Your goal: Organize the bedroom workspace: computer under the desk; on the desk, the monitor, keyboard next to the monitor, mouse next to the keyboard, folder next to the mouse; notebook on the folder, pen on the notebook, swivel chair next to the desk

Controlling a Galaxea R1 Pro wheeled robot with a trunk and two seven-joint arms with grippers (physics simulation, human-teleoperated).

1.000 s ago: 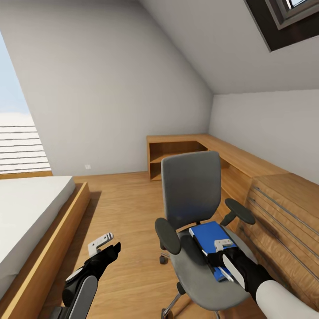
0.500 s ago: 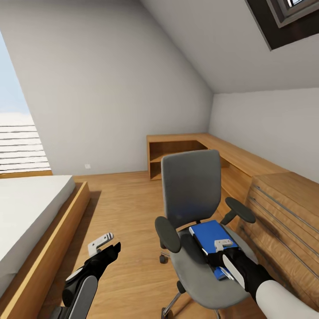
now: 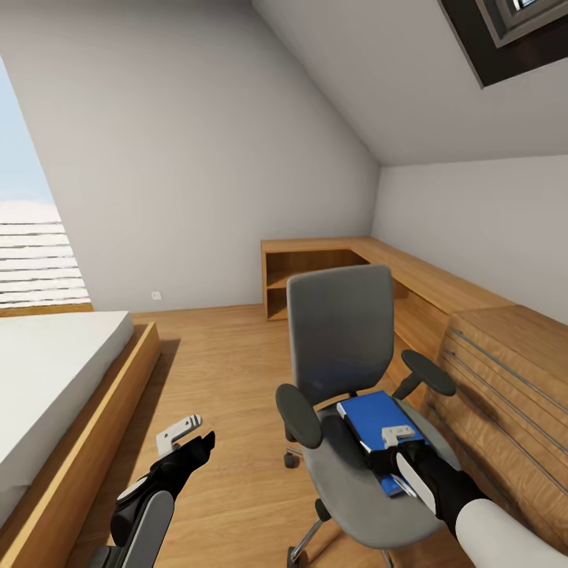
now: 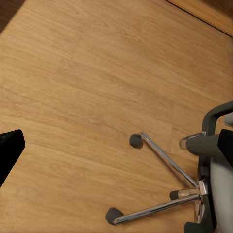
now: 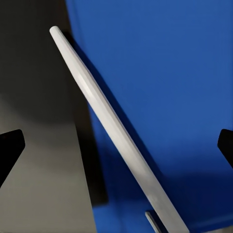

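The grey swivel chair [image 3: 341,331] stands in the middle of the bedroom with the bright-blue folder [image 3: 371,414] lying flat on its seat. My right gripper [image 3: 393,443] hovers low over the folder's near end, open. In the right wrist view the gripper [image 5: 116,145] has its dark fingertips [image 5: 9,145] far apart over the blue cover [image 5: 165,87], which a slim white strip [image 5: 104,111] crosses beside a dark band. My left gripper [image 3: 189,442] hangs open over the plank floor, left of the chair. The left wrist view shows the gripper [image 4: 116,145] above bare floor near the chair's chrome base [image 4: 165,194].
A bed [image 3: 47,371] in an oak frame fills the left side. A low oak shelf-and-drawer unit [image 3: 505,355] runs along the right wall and the far corner, close behind the chair's armrest [image 3: 426,375]. Open floor [image 3: 221,371] lies between bed and chair.
The head view has drifted very slightly. Both arms, the chair and the folder stay where they were.
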